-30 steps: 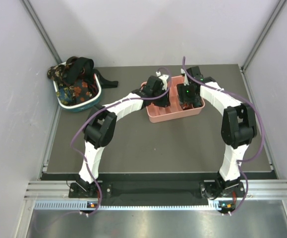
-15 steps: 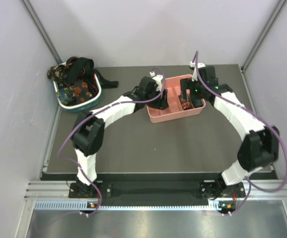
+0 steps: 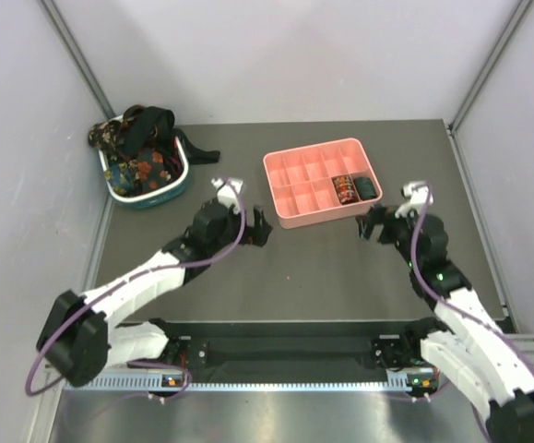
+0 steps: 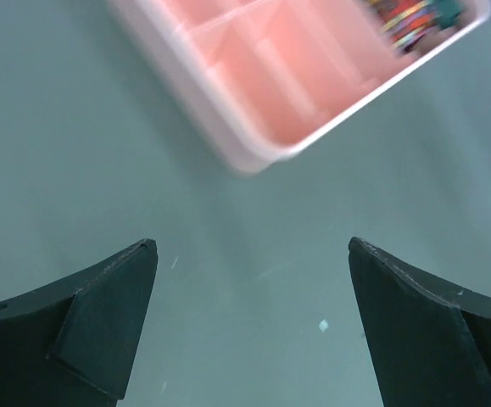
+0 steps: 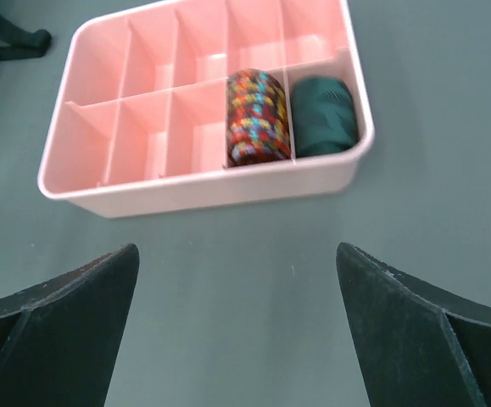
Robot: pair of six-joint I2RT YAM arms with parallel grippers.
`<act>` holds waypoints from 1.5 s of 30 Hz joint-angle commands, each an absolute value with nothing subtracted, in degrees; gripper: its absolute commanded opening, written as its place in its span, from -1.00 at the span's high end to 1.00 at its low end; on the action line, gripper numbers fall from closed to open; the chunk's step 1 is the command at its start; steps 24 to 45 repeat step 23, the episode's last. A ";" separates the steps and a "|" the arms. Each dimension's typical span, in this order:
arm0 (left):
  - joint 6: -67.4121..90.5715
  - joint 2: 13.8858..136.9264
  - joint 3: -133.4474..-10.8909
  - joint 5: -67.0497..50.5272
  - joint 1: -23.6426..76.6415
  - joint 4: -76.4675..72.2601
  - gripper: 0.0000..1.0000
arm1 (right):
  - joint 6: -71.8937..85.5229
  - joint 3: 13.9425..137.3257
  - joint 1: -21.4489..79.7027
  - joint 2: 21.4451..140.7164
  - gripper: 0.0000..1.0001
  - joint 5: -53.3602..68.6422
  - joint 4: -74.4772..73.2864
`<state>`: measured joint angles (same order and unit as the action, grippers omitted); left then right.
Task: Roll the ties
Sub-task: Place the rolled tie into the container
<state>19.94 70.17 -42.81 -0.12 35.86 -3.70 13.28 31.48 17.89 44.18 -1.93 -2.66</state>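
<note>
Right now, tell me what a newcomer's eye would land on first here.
The pink tray toward the back of the table holds two rolled ties side by side in its near right compartments: a bright plaid roll and a dark green roll. The basket at the back left is heaped with loose ties. The left gripper and right gripper hang open and empty just short of the tray.

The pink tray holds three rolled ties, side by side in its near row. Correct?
No: the pink tray holds two, a plaid tie and a dark green tie, side by side in its near row. The right wrist view shows it.
</note>
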 commanded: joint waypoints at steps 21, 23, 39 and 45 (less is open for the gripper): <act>23.64 46.05 -10.02 7.47 35.33 -23.47 -0.96 | 20.83 9.84 18.19 21.62 -0.99 -7.56 6.94; 23.55 46.40 -10.28 6.34 35.33 -23.55 -0.98 | 20.74 9.75 18.28 21.71 -0.99 -7.47 7.21; 23.55 46.40 -10.28 6.34 35.33 -23.55 -0.98 | 20.74 9.75 18.28 21.71 -0.99 -7.47 7.21; 23.55 46.40 -10.28 6.34 35.33 -23.55 -0.98 | 20.74 9.75 18.28 21.71 -0.99 -7.47 7.21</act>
